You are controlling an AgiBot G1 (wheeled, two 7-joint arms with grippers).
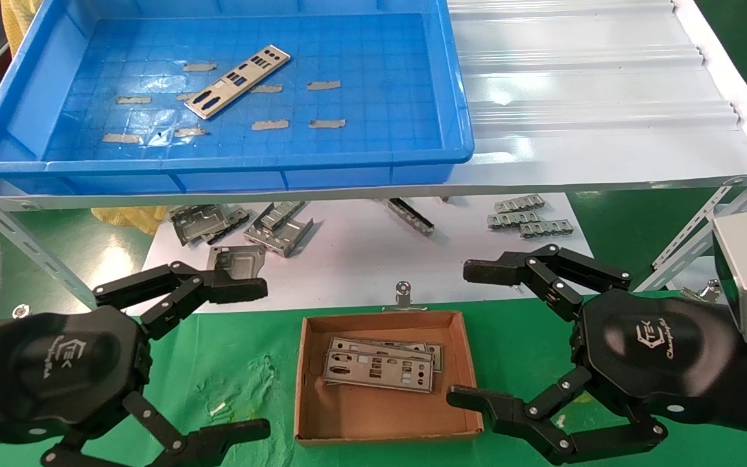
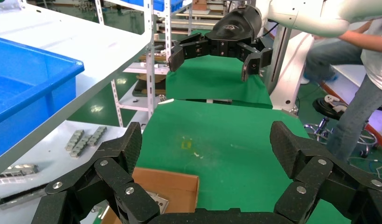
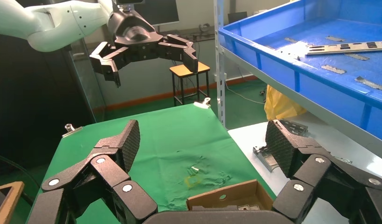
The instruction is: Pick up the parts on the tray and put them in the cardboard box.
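Green tabletop [image 1: 250,363], apparently workshop shelving.

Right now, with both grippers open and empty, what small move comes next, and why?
Probably lift the left gripper toward the plate in the blue tray. One plate is left there, on the tray's left half; others already lie in the cardboard box. The right gripper hovers beside the box.

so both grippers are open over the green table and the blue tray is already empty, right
Not quite. The blue tray is not empty: one part lies on its floor, as the head view shows. The rest holds: the left gripper and right gripper are both open over the green table, on either side of the cardboard box.
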